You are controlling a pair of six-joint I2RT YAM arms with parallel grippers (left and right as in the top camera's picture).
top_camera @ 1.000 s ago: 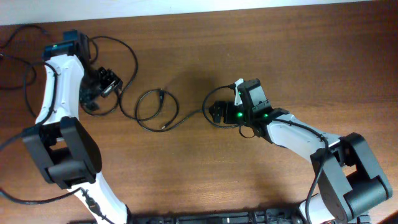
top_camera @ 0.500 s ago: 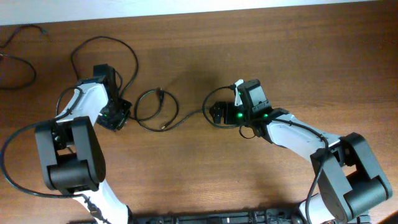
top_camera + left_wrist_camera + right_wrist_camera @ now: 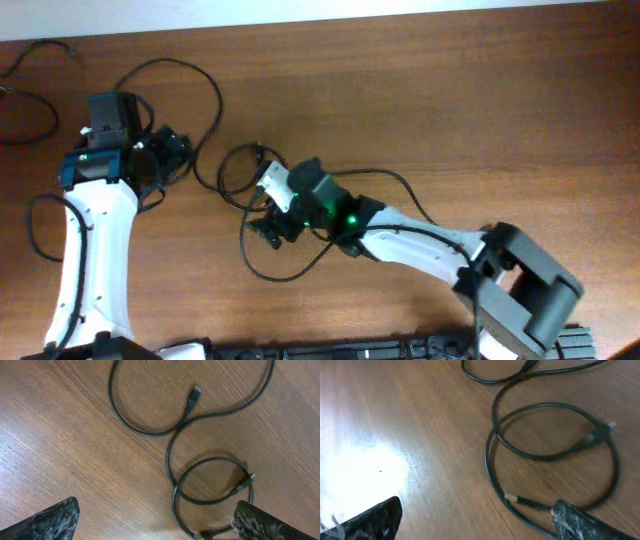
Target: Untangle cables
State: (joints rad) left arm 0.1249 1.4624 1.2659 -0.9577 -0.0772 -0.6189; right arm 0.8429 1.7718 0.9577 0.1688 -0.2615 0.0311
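Movement: right fingers (image 3: pixel 372 519) have been swung left over the cables (image 3: pixel 240 172); left fingers (image 3: pixel 52 520) have been drawn back.
Fingers: both pairs spread, nothing grasped.
Cables: looped on the tabletop (image 3: pixel 450 100), partly beneath the right fingers.
Progress: loops still crossed; separation remains.

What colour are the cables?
The cables are black; the left wrist view shows them best.

Cables (image 3: pixel 168 455) spread over the table's (image 3: pixel 450 100) left-centre: a wide arc at the far side, a small loop in the middle. Left gripper (image 3: pixel 174 152) sits just left of the small loop, beside the arc. Right gripper (image 3: pixel 268 228) hangs by the near edge of the small loop, reaching in from the near right.
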